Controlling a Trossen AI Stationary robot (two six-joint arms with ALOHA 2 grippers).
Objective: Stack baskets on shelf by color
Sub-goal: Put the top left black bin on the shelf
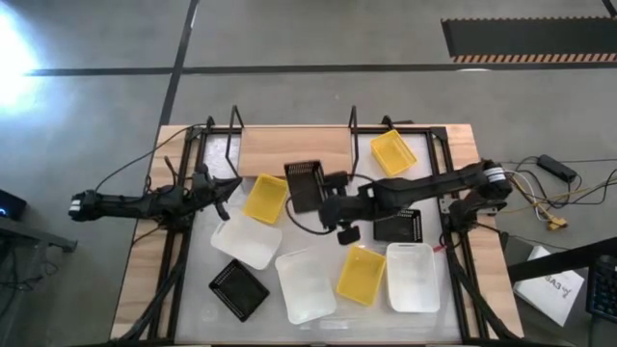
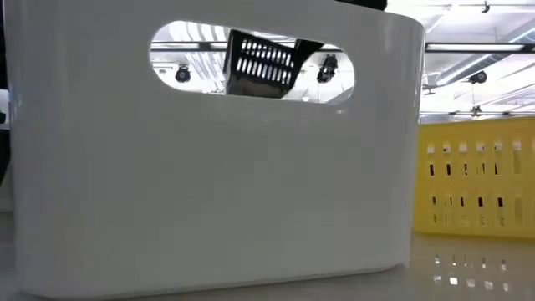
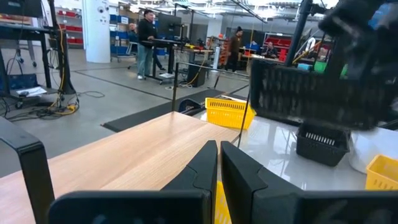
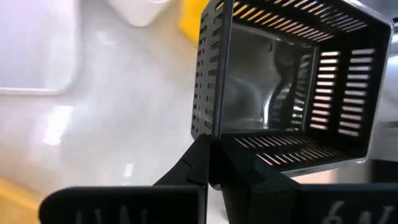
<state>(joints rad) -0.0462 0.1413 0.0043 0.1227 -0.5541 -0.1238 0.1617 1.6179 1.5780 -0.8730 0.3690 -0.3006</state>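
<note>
The right gripper point(image 4: 210, 163) has its jaws clamped on the wall of a black basket point(image 1: 305, 183), holding it tilted above the worktop point(image 1: 135, 289) just off the front edge of the shelf point(image 1: 289, 146). The left gripper point(image 3: 219, 163), jaws together and empty, waits near the shelf's left end beside a yellow basket point(image 1: 265, 199).

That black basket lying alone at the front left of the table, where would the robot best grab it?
Probably by one slotted side wall of the black basket, coming from straight above: it sits upright with its open top facing up, and its thin rim is free, apart from the white baskets beside it.
</note>
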